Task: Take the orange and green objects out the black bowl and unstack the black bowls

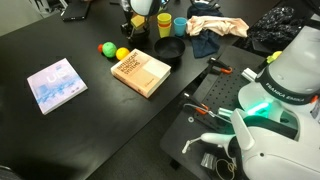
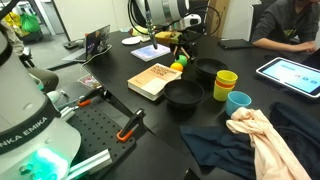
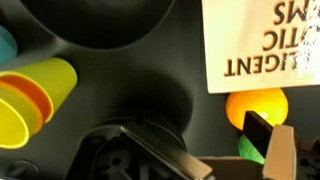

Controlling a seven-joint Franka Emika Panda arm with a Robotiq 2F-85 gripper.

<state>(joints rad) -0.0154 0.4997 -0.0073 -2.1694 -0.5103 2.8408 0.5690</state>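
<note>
Hand (image 2: 181, 47) open; "EMIKA" on base (image 2: 25, 131)

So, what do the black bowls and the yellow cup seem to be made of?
The black bowls look like plastic, smooth and semi-matt: their rims show only soft, dull highlights, though glazed ceramic cannot be excluded. The yellow cup looks like matt plastic: it has a bright even colour and a thin wall.
</note>
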